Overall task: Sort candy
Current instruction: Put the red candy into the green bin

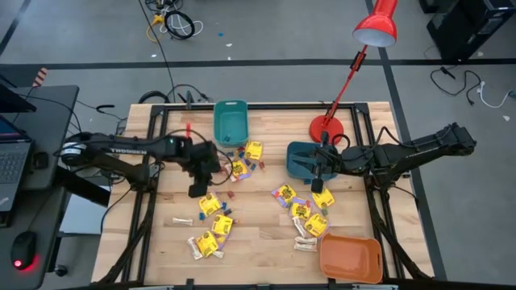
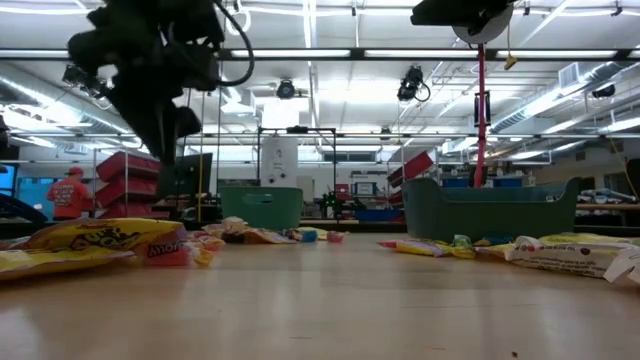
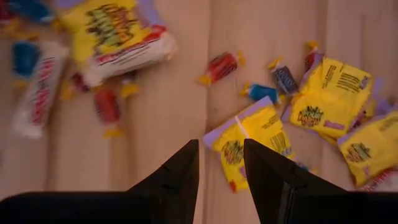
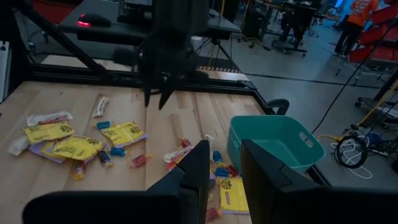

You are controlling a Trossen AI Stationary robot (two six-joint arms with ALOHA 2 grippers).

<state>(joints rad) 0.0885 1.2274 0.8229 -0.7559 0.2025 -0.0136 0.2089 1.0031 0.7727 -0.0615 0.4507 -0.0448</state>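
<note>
The candy (image 1: pixel 226 212) lies scattered over the wooden surface (image 1: pixel 258 246) in two loose groups — one toward the left arm's side, one toward the right arm's side. It consists of square yellow packets (image 3: pixel 249 140), pale stick-shaped pieces (image 1: pixel 184 220) and tiny blue, red and orange pieces (image 3: pixel 221 65).

Left claw (image 1: pixel 197 191): suspended above the surface over the left group, not touching any piece. In the left wrist view its two dark fingers (image 3: pixel 180 177) stand apart with a clear gap, nothing between them; a yellow packet with a purple edge lies on the wood just beyond the fingertips.

Right claw (image 1: pixel 317 180): positioned high over the dark teal bin (image 1: pixel 305 159), above the surface. In the right wrist view its fingers (image 4: pixel 196 168) stand slightly apart with a narrow gap and hold nothing.

Containers:
- light teal bin (image 1: pixel 230 121), at the far side of the surface, small candy pieces just beside its near end
- dark teal bin, near the red lamp base (image 1: pixel 326 127)
- orange bin (image 1: pixel 351 258), at the near right corner, yellow packets close beside it

The low view shows yellow packets lying flat on the surface at both sides — the left arm hangs above them
</note>
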